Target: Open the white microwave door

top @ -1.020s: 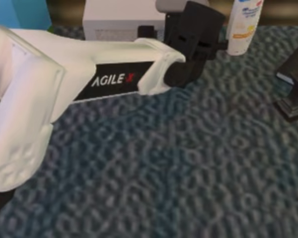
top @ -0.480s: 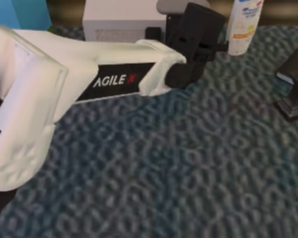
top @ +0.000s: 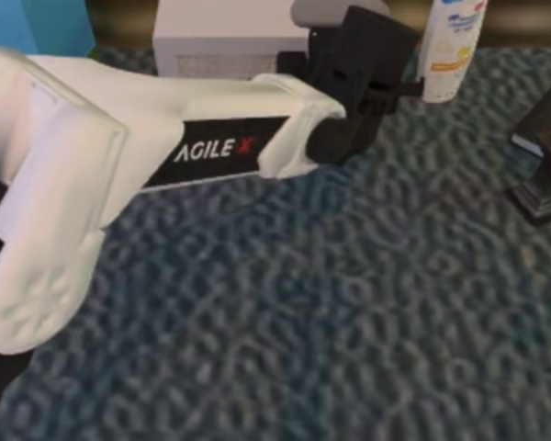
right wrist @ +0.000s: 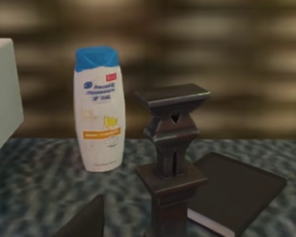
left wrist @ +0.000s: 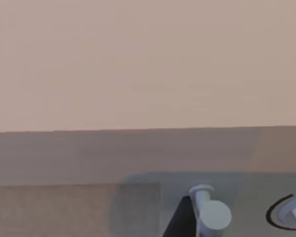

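Top view shows the left gripper (top: 363,55), its fingers hidden, pressed against the white microwave (top: 225,32) at upper centre, shampoo bottle (top: 450,46) crowding its right, open carpeted table (top: 349,322) below.

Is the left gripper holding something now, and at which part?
Cannot be told. The left gripper is at the microwave front, but its fingers are hidden. The right arm holds nothing visible.

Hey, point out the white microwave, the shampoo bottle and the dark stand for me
white microwave (top: 225,28), top view, on its flat top.
shampoo bottle (right wrist: 98,116), right wrist view, on its white front label.
dark stand (right wrist: 171,143), right wrist view, on its upright post.
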You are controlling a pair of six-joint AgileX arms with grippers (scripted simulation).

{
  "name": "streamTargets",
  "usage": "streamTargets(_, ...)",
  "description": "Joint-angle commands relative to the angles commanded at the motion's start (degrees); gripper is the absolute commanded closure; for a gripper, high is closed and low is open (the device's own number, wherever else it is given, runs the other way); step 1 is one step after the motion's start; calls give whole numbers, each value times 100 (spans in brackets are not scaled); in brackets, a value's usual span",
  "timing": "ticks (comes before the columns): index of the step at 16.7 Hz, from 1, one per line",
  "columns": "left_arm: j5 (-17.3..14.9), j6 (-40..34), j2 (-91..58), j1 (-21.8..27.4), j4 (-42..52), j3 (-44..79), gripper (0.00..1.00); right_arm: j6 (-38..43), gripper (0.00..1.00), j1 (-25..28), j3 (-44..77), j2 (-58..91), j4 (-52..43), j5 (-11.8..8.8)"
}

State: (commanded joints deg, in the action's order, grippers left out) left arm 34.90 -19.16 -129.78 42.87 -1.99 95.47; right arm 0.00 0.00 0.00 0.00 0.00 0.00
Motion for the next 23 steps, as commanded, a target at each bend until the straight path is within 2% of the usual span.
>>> streamTargets(3, -51, -55, -77, -12, 197, 194, 100, 0, 0, 0, 0, 0, 0, 0)
streamTargets(6, -224, -235, -342, -62, 938, 852, 100, 0, 0, 0, 0, 0, 0, 0)
streamTargets(15, -1199, -1064, -1373, -376, 5070, 3849, 100, 0, 0, 0, 0, 0, 0, 0)
streamTargets(18, -1513, -1294, -1572, -488, 6144, 4645, 100, 0, 0, 0, 0, 0, 0, 0)
streamTargets(23, -1726, -1443, -1690, -565, 6742, 5160, 100, 0, 0, 0, 0, 0, 0, 0)
